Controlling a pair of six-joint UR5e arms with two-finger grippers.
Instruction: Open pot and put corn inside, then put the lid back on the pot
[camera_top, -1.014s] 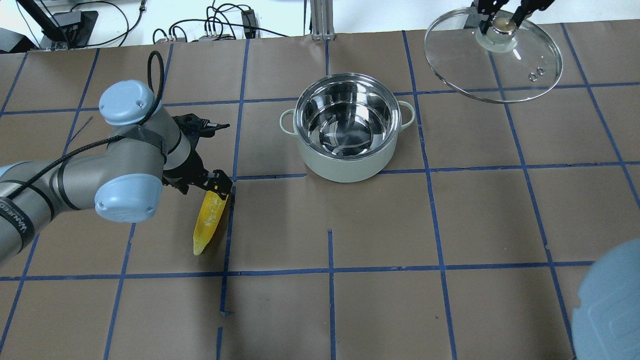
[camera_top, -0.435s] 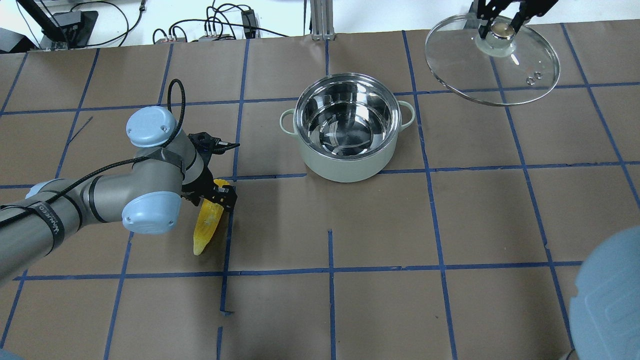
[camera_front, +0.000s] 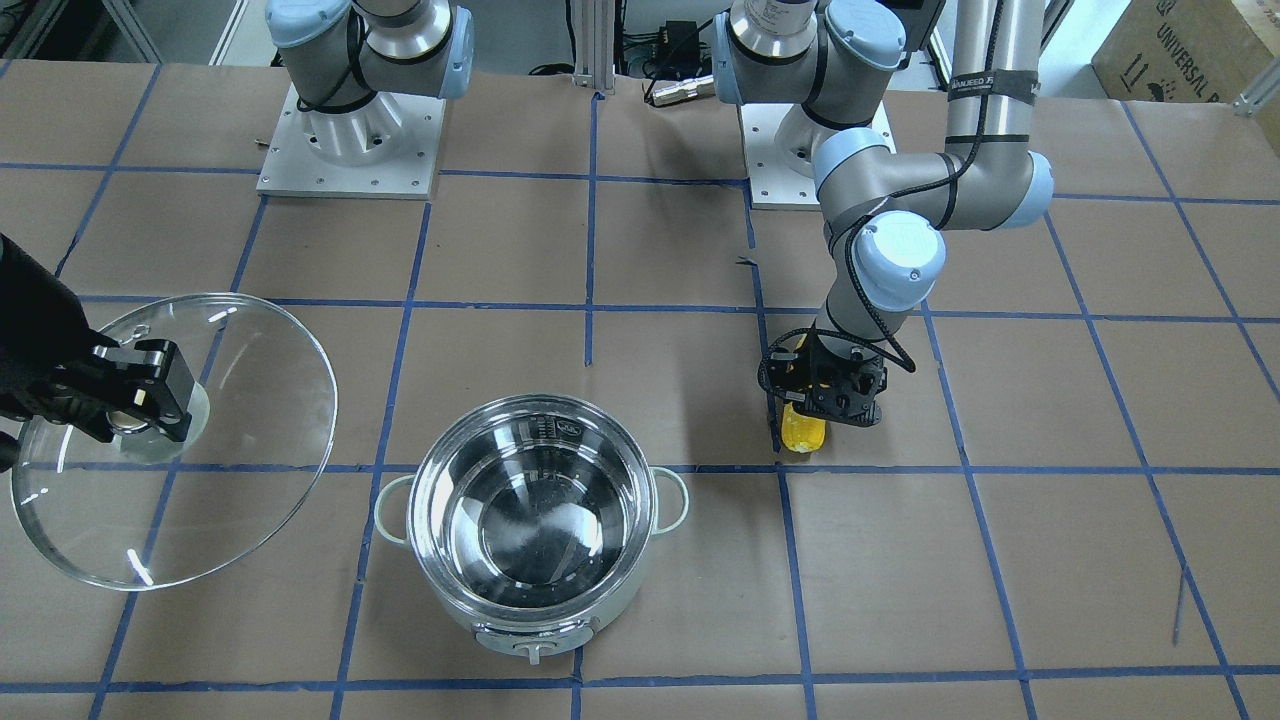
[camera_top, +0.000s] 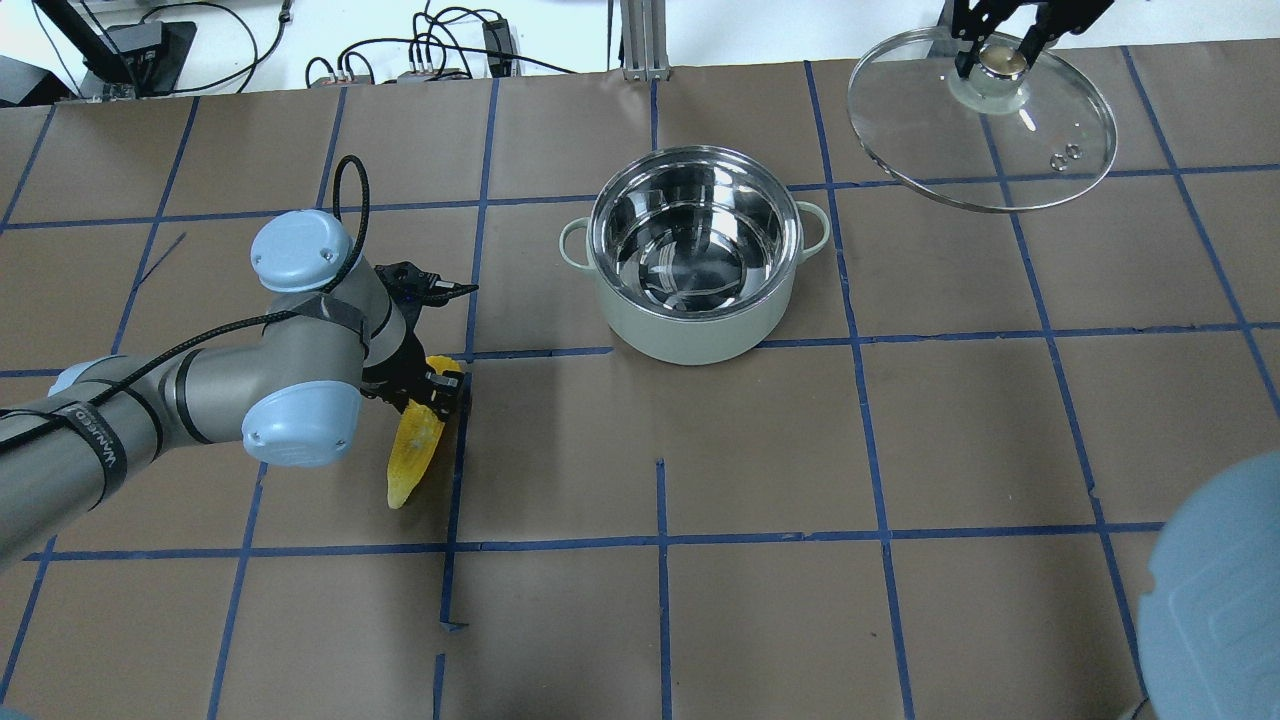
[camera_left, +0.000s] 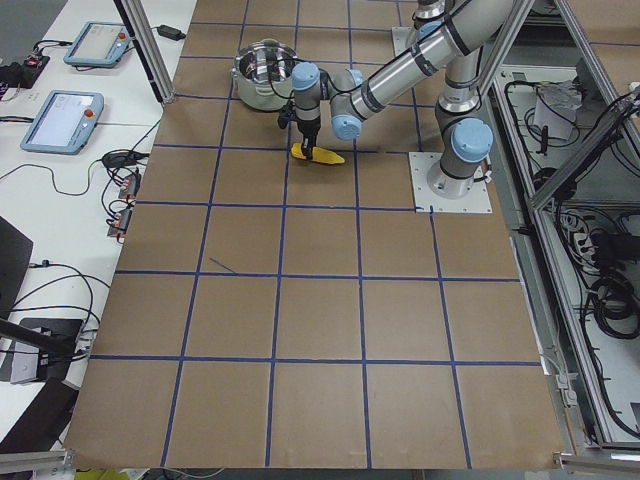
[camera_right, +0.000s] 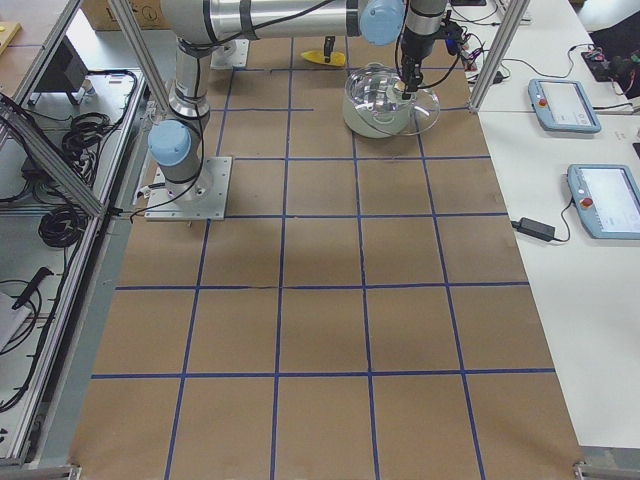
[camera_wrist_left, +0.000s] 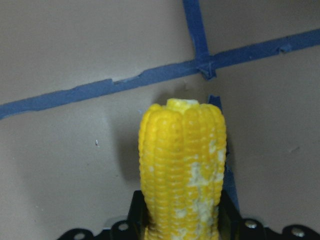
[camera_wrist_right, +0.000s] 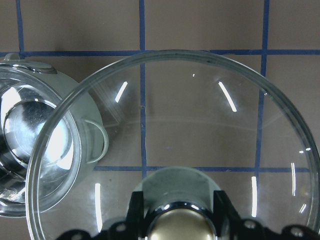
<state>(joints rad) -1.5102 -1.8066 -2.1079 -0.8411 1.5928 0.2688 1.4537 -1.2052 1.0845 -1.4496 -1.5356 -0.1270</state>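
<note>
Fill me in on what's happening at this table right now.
The right gripper holds the glass lid by its knob, up and off to the side of the open, empty pot. The left gripper is down on the corn, its fingers closed around the thick end while the cob lies on the table.

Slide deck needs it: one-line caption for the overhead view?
Left gripper closed around the corn on the table; right gripper holds the lid aloft beside the open pot.

Pot (camera_top: 695, 262): mouth uncovered; lid (camera_top: 985, 118) held well off to one side; bare table (camera_top: 560, 440) between pot and corn (camera_top: 415, 450).
</note>
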